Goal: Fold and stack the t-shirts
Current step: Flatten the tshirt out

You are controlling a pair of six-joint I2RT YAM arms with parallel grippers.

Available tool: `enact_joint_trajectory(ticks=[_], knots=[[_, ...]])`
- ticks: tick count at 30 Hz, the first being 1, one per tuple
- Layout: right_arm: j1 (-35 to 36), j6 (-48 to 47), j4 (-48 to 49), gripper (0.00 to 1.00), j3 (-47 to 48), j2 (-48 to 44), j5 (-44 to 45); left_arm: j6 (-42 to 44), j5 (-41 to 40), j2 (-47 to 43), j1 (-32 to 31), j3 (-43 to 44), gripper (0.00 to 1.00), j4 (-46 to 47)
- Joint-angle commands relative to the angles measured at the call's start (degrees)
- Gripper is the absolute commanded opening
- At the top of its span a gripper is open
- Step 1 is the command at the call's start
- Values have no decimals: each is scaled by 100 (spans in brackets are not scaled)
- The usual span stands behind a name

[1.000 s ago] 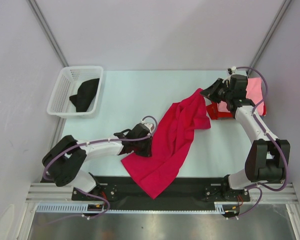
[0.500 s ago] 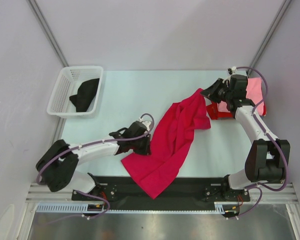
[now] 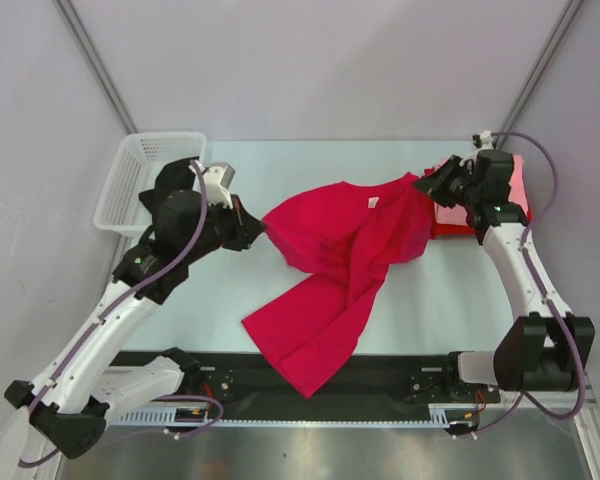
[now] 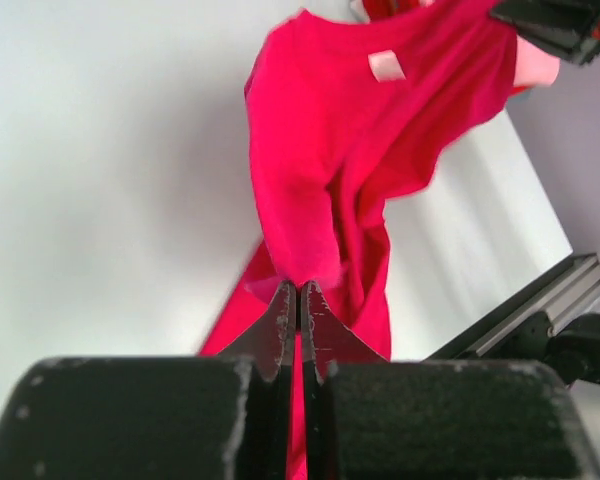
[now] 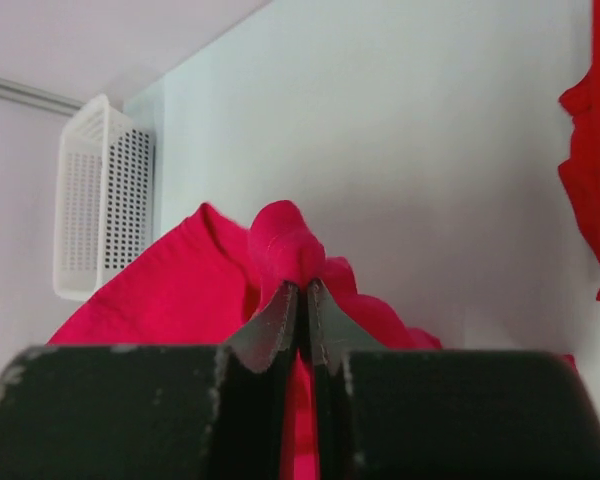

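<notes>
Crimson-red cloth t-shirt (image 3: 345, 250) hangs spread between left hand (image 3: 257, 232) and right hand (image 3: 427, 184), each clamped shut on its upper edge. The hem trails on the pale green worktop (image 3: 280, 165) toward the near edge. Suggest equal tension and level lowering, laying it flat beside the folded pink-and-red t-shirts (image 3: 517, 188) without overlap.

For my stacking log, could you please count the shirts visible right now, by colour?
Crimson shirt: 1
Pink shirt: 1
Red shirt: 1
Total: 3
The inside of the basket is partly in view, with a black cloth in it.
</notes>
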Motion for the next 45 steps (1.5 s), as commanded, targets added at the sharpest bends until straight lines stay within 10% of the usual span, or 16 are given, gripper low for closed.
enact_joint_trajectory(ticks=[1,14,20,30,32,36,45], knots=[[-192,-186,-190,0,387,-696,145,352,-187,-47,140,719,0,-609],[-535,77,-806,0,1844,-1781,1227,-288,2177,-74,-306,1416,0,180],[-238,816,-190,0,3223,-59,409,-465,1843,462,-2064,2241,0,611],[2311,227,-1878,0,8436,4642,-64,-745,1773,77,-2154,2122,0,735],[2540,306,-1563,0,8403,5119,-241,-956,1930,-72,-1769,1770,0,778],[2524,456,-1175,67,7360,5252,-129,-1833,3001,-617,-329,-63,0,1724],[2480,-942,-1185,70,3055,2648,1609,-1098,3495,-1408,1994,-1851,0,1104]])
